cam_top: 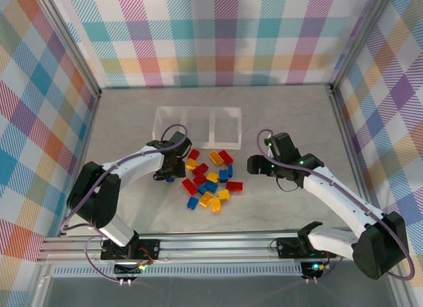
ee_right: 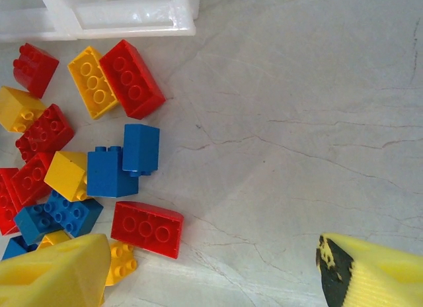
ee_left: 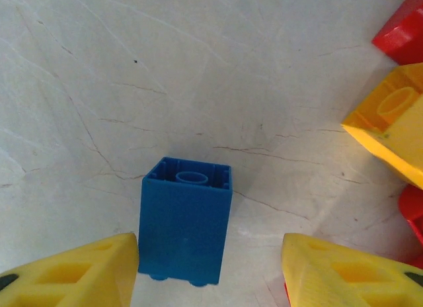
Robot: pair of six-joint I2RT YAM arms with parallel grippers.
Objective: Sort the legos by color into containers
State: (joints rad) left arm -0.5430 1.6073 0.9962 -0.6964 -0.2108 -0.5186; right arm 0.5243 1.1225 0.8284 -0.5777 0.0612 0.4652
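The clear, see-through plastic tray with three square compartments in a row (cam_top: 197,125) is lying toward the far edge of the bench, about midway between its side edges. No coloured brick is showing inside any compartment, so by my judgement the sorting is only just starting. The loose heap of small studded plastic bricks in red, blue and yellow-orange (cam_top: 210,178) is sitting in the middle of the bench, just on the near side of the tray, with all three colours mixed together. The left gripper (ee_left: 208,261) is working at the heap's left edge. Its yellow fingers are straddling one blue plastic brick lying on its side on the bench (ee_left: 186,218), one finger just against the brick's flank and the other standing apart from it, so the jaws are partly open and not yet holding anything. The right gripper (ee_right: 211,267) is hovering at the heap's right edge, jaws spread wide with mostly bare bench between them. Nearly every brick, this blue one included, is waiting to be carried to a compartment.
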